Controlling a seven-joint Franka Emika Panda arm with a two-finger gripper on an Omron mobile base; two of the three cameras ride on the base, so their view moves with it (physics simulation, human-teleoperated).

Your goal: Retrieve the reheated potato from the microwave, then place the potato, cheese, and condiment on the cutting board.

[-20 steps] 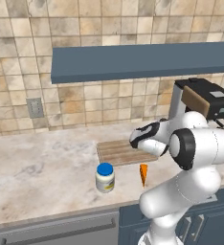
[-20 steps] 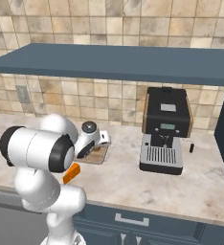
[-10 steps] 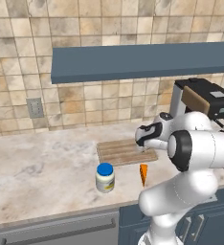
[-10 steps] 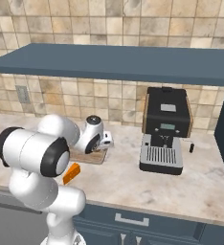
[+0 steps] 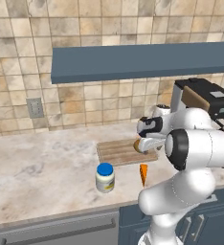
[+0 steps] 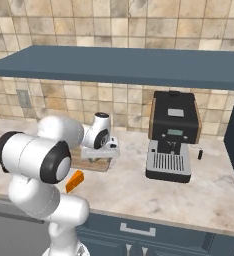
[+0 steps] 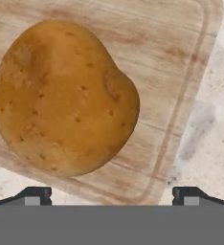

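Claw: the gripper (image 7: 111, 194) stands wide open, holding nothing.
Potato: the potato (image 7: 63, 98) lies free on the cutting board (image 7: 171, 57), right under the claw.
Left to do: the cheese (image 5: 143, 173) and the condiment (image 5: 105, 176) wait on the counter, nearer the robot than the claw.

Black coffee machine (image 6: 172, 142) on marble counter (image 5: 42, 167); wall outlet (image 5: 35, 107).

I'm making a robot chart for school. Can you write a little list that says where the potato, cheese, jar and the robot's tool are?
potato: lying on the cutting board, near its right end
cheese: on the counter, just in front of the board, not on it
condiment jar: upright on the counter, in front of the board's left part
tool: open, right above the potato, holding nothing
left to do: cheese and jar onto the board
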